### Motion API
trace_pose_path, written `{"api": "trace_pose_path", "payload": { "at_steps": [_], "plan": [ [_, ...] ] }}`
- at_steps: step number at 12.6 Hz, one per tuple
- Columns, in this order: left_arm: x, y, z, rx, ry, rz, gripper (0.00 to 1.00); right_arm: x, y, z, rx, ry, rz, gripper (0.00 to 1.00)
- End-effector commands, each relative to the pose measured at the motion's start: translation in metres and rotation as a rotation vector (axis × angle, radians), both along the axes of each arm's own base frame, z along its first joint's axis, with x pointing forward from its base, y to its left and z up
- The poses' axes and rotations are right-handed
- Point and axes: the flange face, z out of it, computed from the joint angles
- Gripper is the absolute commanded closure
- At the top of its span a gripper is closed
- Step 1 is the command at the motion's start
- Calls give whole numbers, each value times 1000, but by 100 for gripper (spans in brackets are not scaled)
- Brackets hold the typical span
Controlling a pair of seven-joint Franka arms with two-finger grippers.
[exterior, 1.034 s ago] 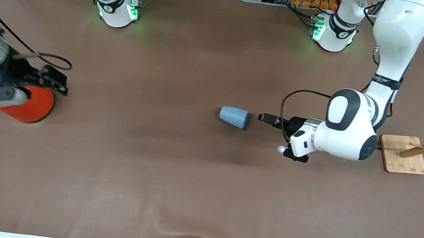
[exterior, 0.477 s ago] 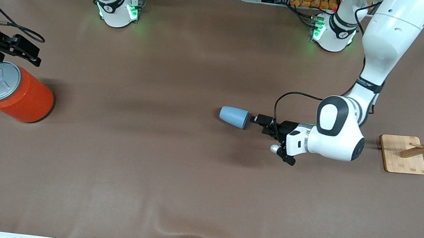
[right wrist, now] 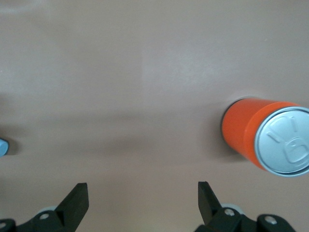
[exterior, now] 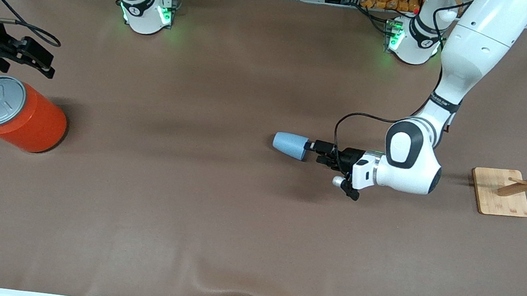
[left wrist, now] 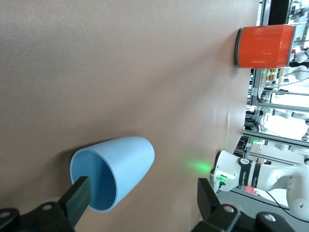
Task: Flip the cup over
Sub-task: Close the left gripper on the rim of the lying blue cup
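The light-blue cup (exterior: 290,145) lies on its side on the brown table near the middle, with its mouth toward the left arm's end. My left gripper (exterior: 316,152) is open and still above and short of the cup's mouth. In the left wrist view the cup (left wrist: 120,164) shows its darker inside. One finger (left wrist: 79,198) lines up with the mouth opening in that view but is still short of it, and the other finger (left wrist: 207,198) is well clear of the cup's outer wall. The left gripper (left wrist: 143,191) holds nothing. My right gripper (exterior: 35,59) is open and empty beside the orange can, and also shows in the right wrist view (right wrist: 142,191).
An orange can (exterior: 21,115) with a grey lid stands at the right arm's end of the table; it also shows in the wrist views (right wrist: 268,140) (left wrist: 263,46). A wooden peg rack (exterior: 502,192) stands at the left arm's end.
My left gripper has moved toward the cup but has not yet reached its mouth. My right gripper has moved off the orange can, which now shows whole.
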Motion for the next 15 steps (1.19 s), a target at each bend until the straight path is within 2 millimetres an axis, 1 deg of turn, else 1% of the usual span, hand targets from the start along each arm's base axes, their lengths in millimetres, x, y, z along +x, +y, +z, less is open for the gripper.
{"api": "trace_pose_path", "payload": {
  "at_steps": [1, 2, 3, 7, 8, 9, 11, 13, 14, 15],
  "plan": [
    [-7, -5, -25, -62, -2, 34, 6, -29, -22, -5, 42, -24, -54, 0],
    [-11, -10, -30, -83, 16, 55, 13, -30, -31, -7, 70, -24, -71, 0],
    [-16, -19, -32, -95, 24, 56, 18, -29, -36, -6, 75, -27, -65, 0],
    [-23, -15, -47, -80, 36, 56, 19, -26, -39, -2, 58, -36, -43, 0],
    [-24, -15, -48, -79, 40, 57, 21, -25, -39, -1, 50, -41, -43, 0],
    [-25, -15, -49, -78, 42, 56, 25, -24, -40, -1, 50, -43, -45, 0],
    [-29, -15, -54, -75, 52, 58, 41, -24, -39, -1, 51, -44, -43, 0],
    [-31, -15, -61, -84, 72, 80, 51, -24, -41, -1, 52, -41, -46, 0],
    [-32, -16, -62, -94, 82, 97, 66, -24, -42, -1, 53, -40, -48, 0],
    [-32, -16, -63, -95, 88, 103, 73, -24, -41, -1, 56, -40, -48, 0]
  ]
}}
